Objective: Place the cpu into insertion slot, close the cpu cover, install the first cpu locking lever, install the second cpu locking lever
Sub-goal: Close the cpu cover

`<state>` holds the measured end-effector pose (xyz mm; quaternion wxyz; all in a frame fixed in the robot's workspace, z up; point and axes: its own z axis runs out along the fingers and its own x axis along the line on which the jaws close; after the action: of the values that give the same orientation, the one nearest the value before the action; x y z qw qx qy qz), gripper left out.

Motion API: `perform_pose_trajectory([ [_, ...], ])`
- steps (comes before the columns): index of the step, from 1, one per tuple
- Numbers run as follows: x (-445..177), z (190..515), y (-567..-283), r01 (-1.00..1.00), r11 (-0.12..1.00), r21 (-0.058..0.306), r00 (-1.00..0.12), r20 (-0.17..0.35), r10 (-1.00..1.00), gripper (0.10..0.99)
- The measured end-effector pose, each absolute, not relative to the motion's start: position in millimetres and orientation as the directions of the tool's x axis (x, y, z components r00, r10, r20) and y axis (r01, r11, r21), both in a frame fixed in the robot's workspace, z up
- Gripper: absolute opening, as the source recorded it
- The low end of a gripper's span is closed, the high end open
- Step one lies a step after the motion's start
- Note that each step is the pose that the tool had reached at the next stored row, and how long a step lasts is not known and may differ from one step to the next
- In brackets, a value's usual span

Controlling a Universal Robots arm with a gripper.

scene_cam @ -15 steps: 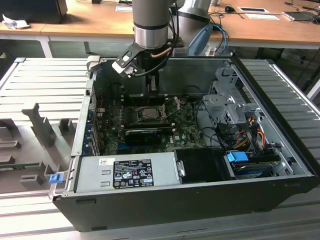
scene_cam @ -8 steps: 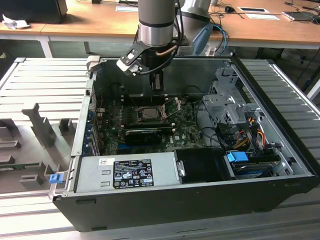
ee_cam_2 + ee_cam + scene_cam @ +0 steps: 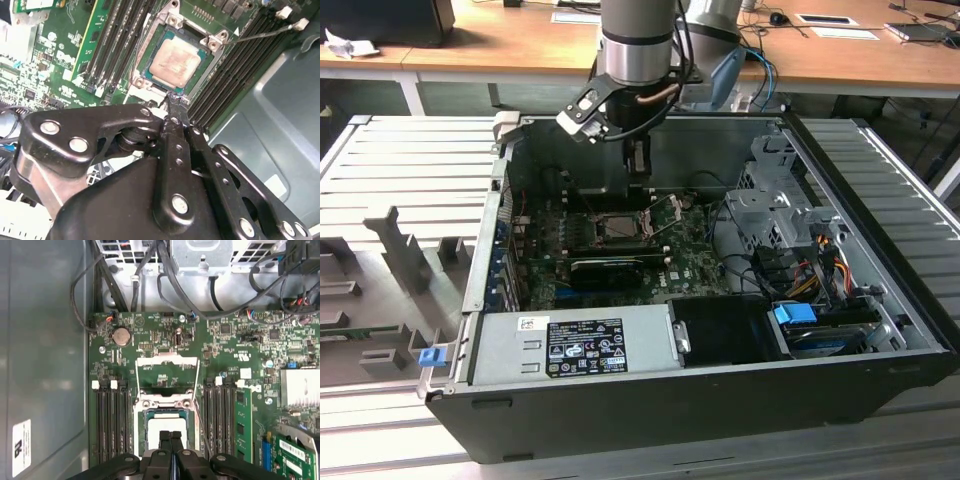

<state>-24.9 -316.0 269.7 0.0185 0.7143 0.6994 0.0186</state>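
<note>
Pale tan-silver square cpu [image 3: 175,62] sits seated in the dark, metal-framed insertion slot [image 3: 142,60], mid green motherboard [image 3: 240,340]. The silver metal frame-plate cpu cover [image 3: 167,360] is swung open beside the slot, toward the exterior view's right. Black two-finger tool [image 3: 171,106] is pinched narrow, holding nothing, tips just beside the slot's edge. Risk, we judge: tips drift onto the chip, scraping or unseating it.

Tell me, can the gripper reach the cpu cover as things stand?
Probably yes: the cpu cover stands open just past the cpu, and nothing lies between it and the gripper.
</note>
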Motion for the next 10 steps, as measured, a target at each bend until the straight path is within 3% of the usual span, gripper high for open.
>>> perform_pose_trajectory([
  [10, 4.8, 269.2, -316.0, 0.999, -0.02, 0.05, 0.02, 0.001, 1.0, 0.106],
])
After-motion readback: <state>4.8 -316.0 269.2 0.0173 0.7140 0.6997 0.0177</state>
